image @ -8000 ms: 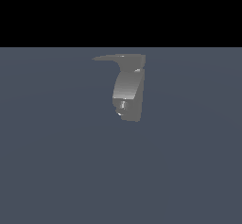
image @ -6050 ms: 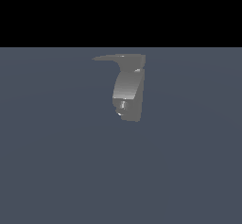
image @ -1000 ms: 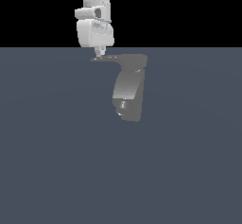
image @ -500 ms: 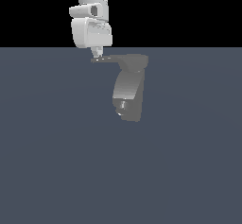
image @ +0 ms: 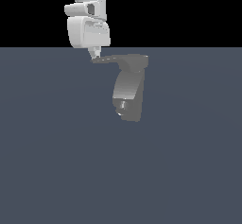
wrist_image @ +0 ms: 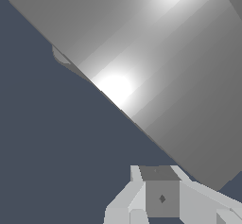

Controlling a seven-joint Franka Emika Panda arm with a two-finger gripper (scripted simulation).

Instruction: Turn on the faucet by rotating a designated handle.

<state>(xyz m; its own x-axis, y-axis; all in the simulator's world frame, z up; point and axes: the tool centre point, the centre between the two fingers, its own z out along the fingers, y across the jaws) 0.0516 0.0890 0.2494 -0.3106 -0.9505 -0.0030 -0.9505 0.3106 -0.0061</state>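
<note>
In the exterior view, you have the faucet (image: 128, 93) standing near the middle of the grey worktop (image: 56, 161), its shiny spout tip facing down at about 6 o'clock. The handle (image: 113, 59) lies flat across its top, tapering to a point toward 9 o'clock. Your gripper (image: 94, 54) hangs from the white arm (image: 87, 24) and comes down right at that pointed end, touching it or just above it; you cannot tell which from here. Only a single narrow tip shows beneath the wrist, so the jaws look drawn together with nothing between them, but this is a judgement, not a clear sight.

The risk is the contact point. You are working at the very tip of a thin, tapering blade, so a sideways push could let the tip slide off the end or ride over the top, and the handle would not turn. Pressing down rather than sideways could jam the lever.

In the wrist view, a broad, brightly lit grey surface of the faucet (wrist_image: 165, 67) fills most of the frame, with dark worktop (wrist_image: 56, 147) beside it. The grey gripper (wrist_image: 162, 197) blocks show at the frame edge, and the fingertips are in view at the bottom, right of centre, beside the grey surface's edge. With the handle's tip not clearly visible here, you cannot confirm the overlap, and a shallow overlap is what would cause a slip.
</note>
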